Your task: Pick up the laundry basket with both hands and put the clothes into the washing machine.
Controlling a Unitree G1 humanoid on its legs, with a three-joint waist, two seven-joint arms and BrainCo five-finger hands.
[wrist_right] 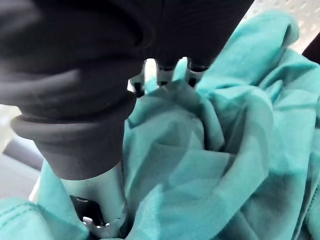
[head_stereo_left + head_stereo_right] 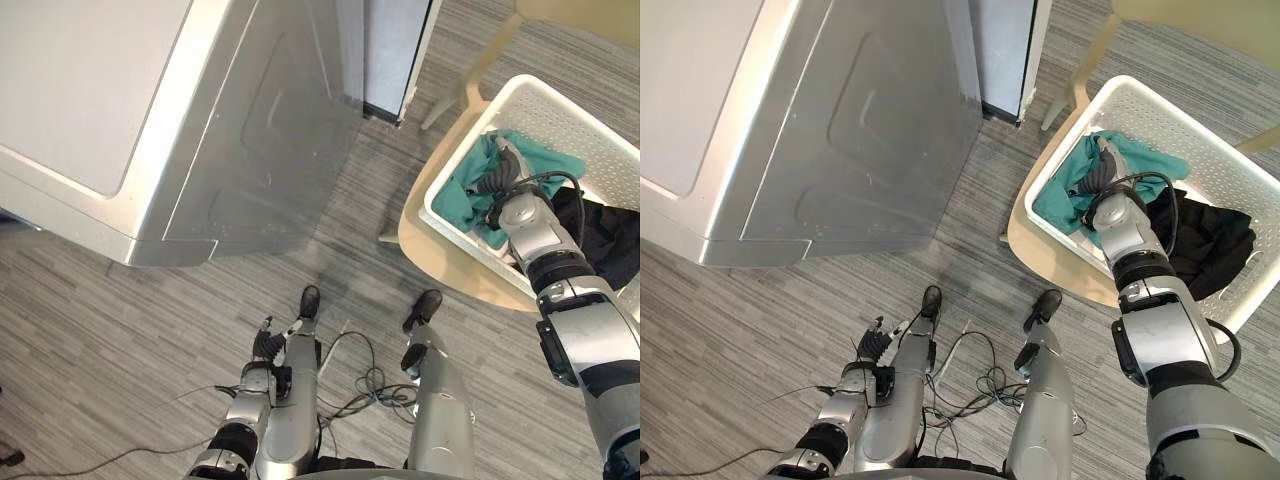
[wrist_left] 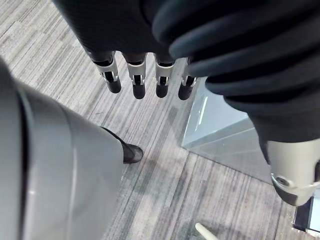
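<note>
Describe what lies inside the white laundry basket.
A teal garment and a black garment lie in the basket, with the right hand in the teal one. Whatever lies beneath them is covered.

Right hand amid teal cloth

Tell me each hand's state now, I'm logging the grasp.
Left hand: open, holding nothing.
Right hand: down in the teal garment, cannot tell.

Teal cloth, black cloth, white perforated basket
</note>
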